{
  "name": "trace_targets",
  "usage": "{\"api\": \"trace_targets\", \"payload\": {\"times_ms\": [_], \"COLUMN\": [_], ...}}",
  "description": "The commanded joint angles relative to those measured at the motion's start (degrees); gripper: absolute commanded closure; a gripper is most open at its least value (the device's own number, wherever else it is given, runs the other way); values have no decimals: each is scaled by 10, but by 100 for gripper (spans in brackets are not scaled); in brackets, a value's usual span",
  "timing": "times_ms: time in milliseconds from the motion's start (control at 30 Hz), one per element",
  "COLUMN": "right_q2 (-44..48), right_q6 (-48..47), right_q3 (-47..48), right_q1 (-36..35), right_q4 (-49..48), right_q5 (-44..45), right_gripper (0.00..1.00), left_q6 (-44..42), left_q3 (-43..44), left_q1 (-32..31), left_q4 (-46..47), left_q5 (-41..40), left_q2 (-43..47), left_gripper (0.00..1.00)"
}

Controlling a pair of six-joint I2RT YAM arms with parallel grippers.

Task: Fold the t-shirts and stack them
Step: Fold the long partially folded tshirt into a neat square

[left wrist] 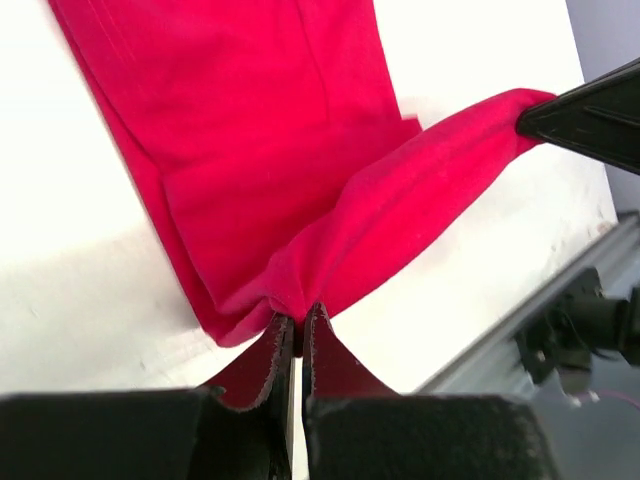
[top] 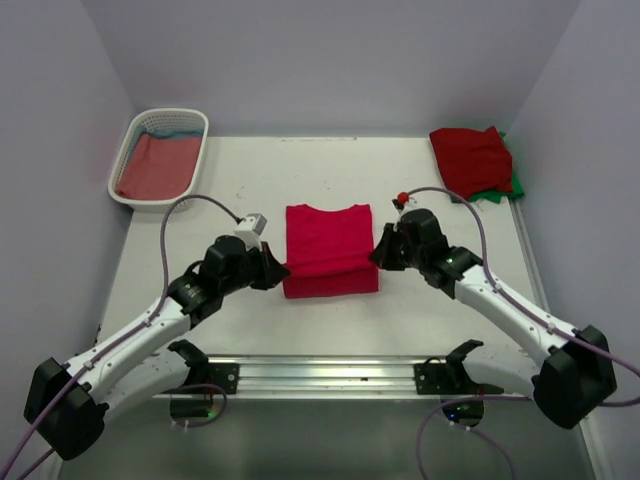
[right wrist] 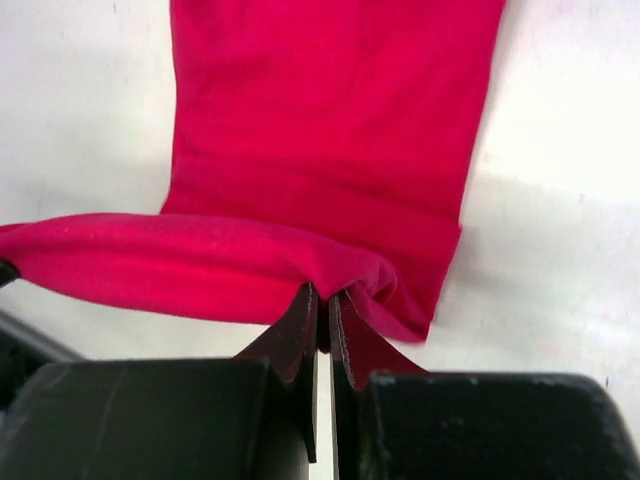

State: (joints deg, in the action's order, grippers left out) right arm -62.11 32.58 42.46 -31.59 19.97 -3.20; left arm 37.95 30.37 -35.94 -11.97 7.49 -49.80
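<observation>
A bright crimson t-shirt (top: 328, 250) lies folded into a long strip at the table's middle. My left gripper (top: 278, 272) is shut on its near left corner (left wrist: 290, 300). My right gripper (top: 380, 252) is shut on its near right corner (right wrist: 340, 275). The near end is lifted and hangs between the two grippers, doubled over the rest. A darker red t-shirt (top: 470, 155) lies folded on a green one (top: 514, 186) at the back right. A dusty-red t-shirt (top: 158, 165) and a bit of a blue one (top: 170, 130) lie in the basket.
A white slatted basket (top: 123, 150) stands at the back left. A metal rail (top: 330, 372) runs along the table's near edge between the arm bases. Walls close in on three sides.
</observation>
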Motion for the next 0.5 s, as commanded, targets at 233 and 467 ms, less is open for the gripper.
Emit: {"api": "trace_targets", "payload": {"times_ms": [233, 467], "right_q2": [-208, -362], "right_q6": [-59, -59], "right_q3": [175, 306], "right_q1": [58, 90], "right_q4": [-117, -114], "right_q5": [49, 78], "right_gripper": [100, 100], "left_q6": [-104, -105], "left_q3": [112, 241], "left_q1": [131, 183], "left_q4": [118, 215], "left_q5": [27, 71], "left_q2": [-172, -405], "left_gripper": [100, 100]}}
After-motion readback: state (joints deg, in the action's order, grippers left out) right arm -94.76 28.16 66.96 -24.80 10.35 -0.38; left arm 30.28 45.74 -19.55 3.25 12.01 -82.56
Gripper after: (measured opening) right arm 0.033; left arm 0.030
